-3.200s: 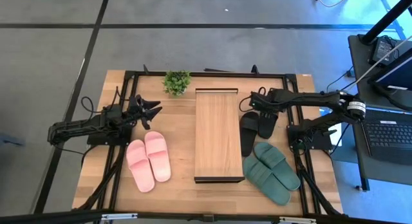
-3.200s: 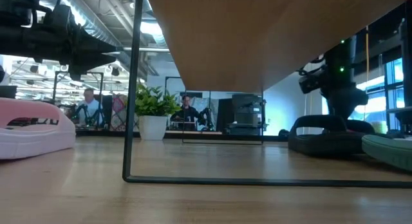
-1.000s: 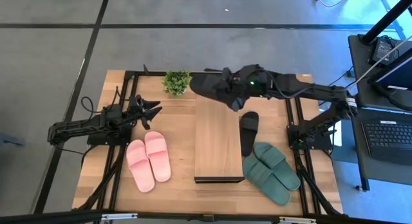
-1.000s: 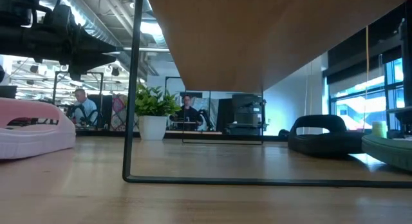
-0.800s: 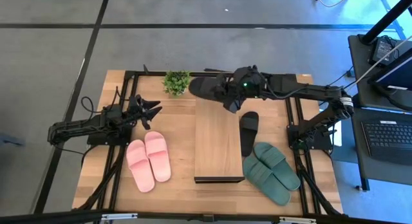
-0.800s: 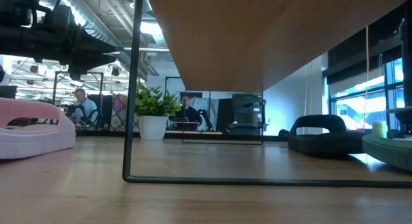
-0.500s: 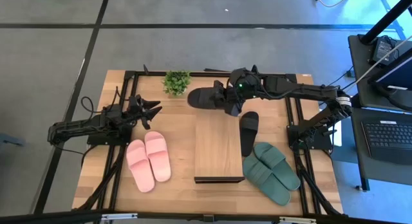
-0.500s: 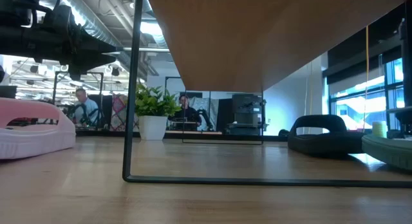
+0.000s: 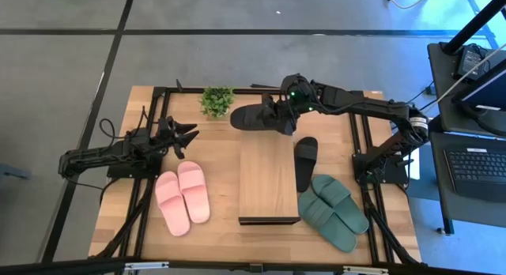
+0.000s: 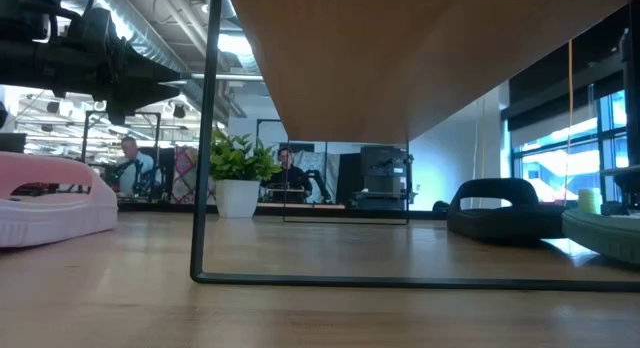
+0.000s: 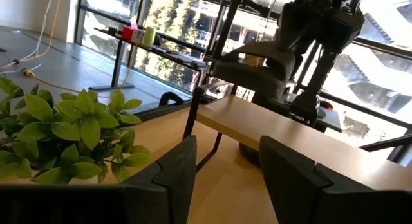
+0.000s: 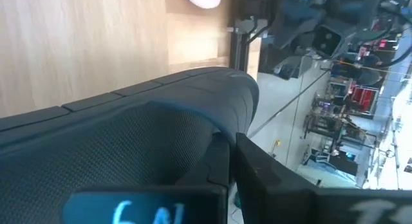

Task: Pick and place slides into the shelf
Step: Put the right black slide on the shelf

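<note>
Holding 1 black slide point(image 9: 254, 117) clamped between its jaws, my right gripper point(image 9: 278, 117) hangs over the far end of the shelf point(image 9: 269, 176), which lies just below. My left gripper point(image 9: 183, 136) waits with jaws spread and empty, the pink pair point(image 9: 183, 196) near it.

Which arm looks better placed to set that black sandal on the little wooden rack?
The right. Its tool already holds a black slide just above the far end of the shelf. The left tool waits open and empty at the table's left side, beyond the pink slides.
</note>
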You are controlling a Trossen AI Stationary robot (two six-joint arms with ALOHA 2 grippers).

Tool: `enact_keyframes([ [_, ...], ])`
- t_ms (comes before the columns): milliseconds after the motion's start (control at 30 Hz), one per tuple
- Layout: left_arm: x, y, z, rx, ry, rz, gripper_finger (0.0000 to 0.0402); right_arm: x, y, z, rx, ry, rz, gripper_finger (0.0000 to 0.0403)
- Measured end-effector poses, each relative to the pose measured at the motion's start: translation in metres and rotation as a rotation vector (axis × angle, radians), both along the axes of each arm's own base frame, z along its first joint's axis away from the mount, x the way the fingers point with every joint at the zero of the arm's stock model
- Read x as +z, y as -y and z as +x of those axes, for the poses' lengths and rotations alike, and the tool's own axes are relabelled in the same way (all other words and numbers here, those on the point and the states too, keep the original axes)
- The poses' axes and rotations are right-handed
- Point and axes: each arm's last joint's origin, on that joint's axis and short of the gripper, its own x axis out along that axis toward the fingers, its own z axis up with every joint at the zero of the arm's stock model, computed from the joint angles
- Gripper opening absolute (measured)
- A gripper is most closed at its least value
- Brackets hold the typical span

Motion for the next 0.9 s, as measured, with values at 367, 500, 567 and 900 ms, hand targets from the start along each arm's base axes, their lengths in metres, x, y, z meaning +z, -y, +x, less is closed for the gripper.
enact_keyframes([
  [367, 0.0, 0.0, 0.0, 0.0, 0.0, 0.0, 0.0162, -0.017, 0.008, 0.007, 0.01, -0.06, 0.033, 0.0012],
  [500, 0.0, 0.0, 0.0, 0.001, 0.0, 0.0, 0.0162, -0.028, 0.01, 0.013, 0.01, -0.093, 0.042, 0.0012],
  [567, 0.0, 0.0, 0.0, 0.001, 0.0, 0.0, 0.0162, -0.03, 0.011, 0.014, 0.01, -0.099, 0.045, 0.0012],
  [900, 0.0, 0.0, 0.0, 0.002, -0.003, 0.005, 0.0162, -0.033, 0.012, 0.014, -0.018, -0.114, 0.078, 0.004],
])
